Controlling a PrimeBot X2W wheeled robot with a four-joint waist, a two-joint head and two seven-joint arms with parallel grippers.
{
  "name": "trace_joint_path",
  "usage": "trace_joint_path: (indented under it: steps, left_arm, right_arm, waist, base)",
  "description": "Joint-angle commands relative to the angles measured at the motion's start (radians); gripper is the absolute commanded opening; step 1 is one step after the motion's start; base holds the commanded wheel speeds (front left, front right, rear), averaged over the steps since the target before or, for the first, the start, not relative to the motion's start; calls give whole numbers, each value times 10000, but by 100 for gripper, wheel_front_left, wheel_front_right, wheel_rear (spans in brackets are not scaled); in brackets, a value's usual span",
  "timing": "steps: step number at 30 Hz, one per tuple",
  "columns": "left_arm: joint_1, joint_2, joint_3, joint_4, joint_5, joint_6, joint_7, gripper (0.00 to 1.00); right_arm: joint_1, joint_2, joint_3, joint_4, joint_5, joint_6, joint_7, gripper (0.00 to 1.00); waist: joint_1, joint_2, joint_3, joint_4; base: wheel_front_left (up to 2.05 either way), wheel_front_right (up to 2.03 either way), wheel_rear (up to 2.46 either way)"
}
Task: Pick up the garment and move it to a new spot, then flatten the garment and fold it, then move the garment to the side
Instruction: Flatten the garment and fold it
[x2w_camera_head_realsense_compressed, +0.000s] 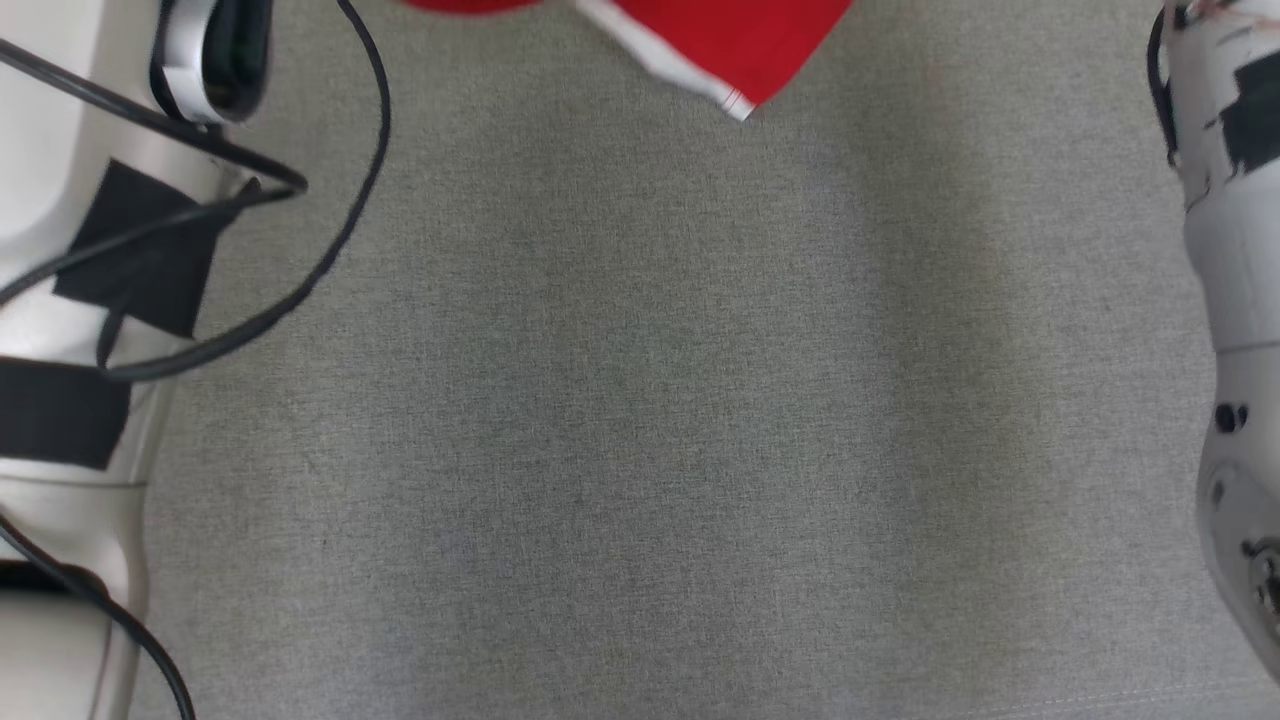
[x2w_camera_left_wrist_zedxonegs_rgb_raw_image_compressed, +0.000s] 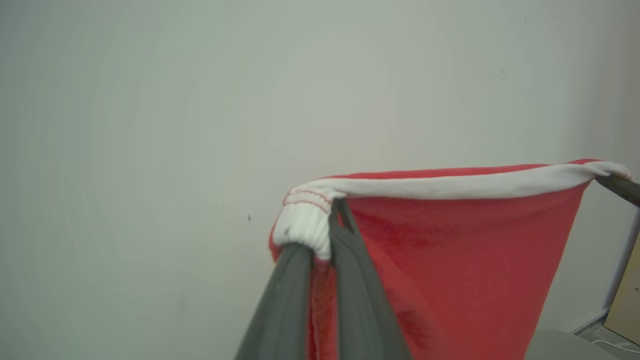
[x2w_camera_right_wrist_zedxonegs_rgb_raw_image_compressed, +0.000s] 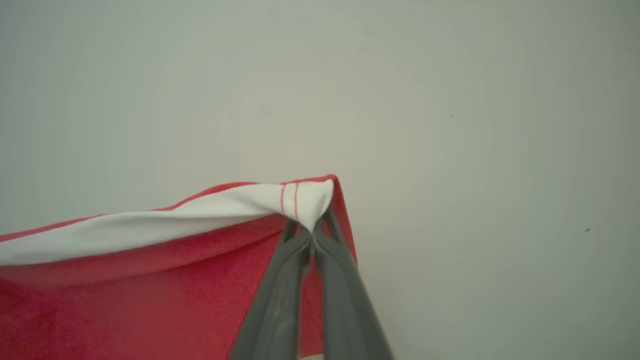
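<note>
Left gripper: nearest my left wrist camera, the left gripper (x2w_camera_left_wrist_zedxonegs_rgb_raw_image_compressed: 322, 231) is pressed together on one end of the white band (x2w_camera_left_wrist_zedxonegs_rgb_raw_image_compressed: 450, 187), with ribbed cloth bunched between the fingers.
Right gripper: the right gripper (x2w_camera_right_wrist_zedxonegs_rgb_raw_image_compressed: 312, 227) is clamped tight on the band's other end, right at the stitched corner.
Garment: the red, fleecy garment (x2w_camera_left_wrist_zedxonegs_rgb_raw_image_compressed: 450, 260) hangs in the air between my two grips, its band stretched along the top. From the head camera its lower corner (x2w_camera_head_realsense_compressed: 740, 50) dips over the far part of the surface (x2w_camera_head_realsense_compressed: 640, 400). I cannot tell whether the tip touches.
Handling: I judge it light, soft and limp. It won't break, but it will sag and swing. The fleece looks grippy, not slippery.
Where to hold: the band is doubled and stitched, so it is the firmest part. Pinches at its two ends give me a taut top edge for laying the cloth flat.
Surface: the grey woven cover should drag a little on the fleece, which helps smoothing.
Risk: the loose cable (x2w_camera_head_realsense_compressed: 340, 230) by my left forearm (x2w_camera_head_realsense_compressed: 70, 250) could snag the cloth.
</note>
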Motion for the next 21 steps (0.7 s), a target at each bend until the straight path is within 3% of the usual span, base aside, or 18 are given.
trace_joint_path:
  steps: [1, 7, 16, 21]
  left_arm:
    - [-402, 74, 77, 39, 148, 97, -198, 0]
    - [-813, 4, 367, -19, 503, 249, -662, 0]
    - [321, -525, 146, -111, 641, -527, -690, 0]
    - [1522, -833, -142, -125, 314, -1001, -686, 0]
  right_arm:
    - [-437, -22, -105, 163, -142, -3, -408, 0]
    - [-1475, -18, -200, 789, -684, -5, -1454, 0]
    - [-560, -36, 1177, 1286, -765, -5, -1457, 0]
    - [810, -470, 2262, 1036, 61, -5, -374, 0]
  waist:
    - [-4, -3, 133, -31]
    - [-4, -3, 424, 63]
    - [-4, -3, 800, 460]
    - [-4, -3, 457, 852]
  base:
    - [0, 0, 0]
    - [0, 0, 0]
    - [0, 0, 0]
    - [0, 0, 0]
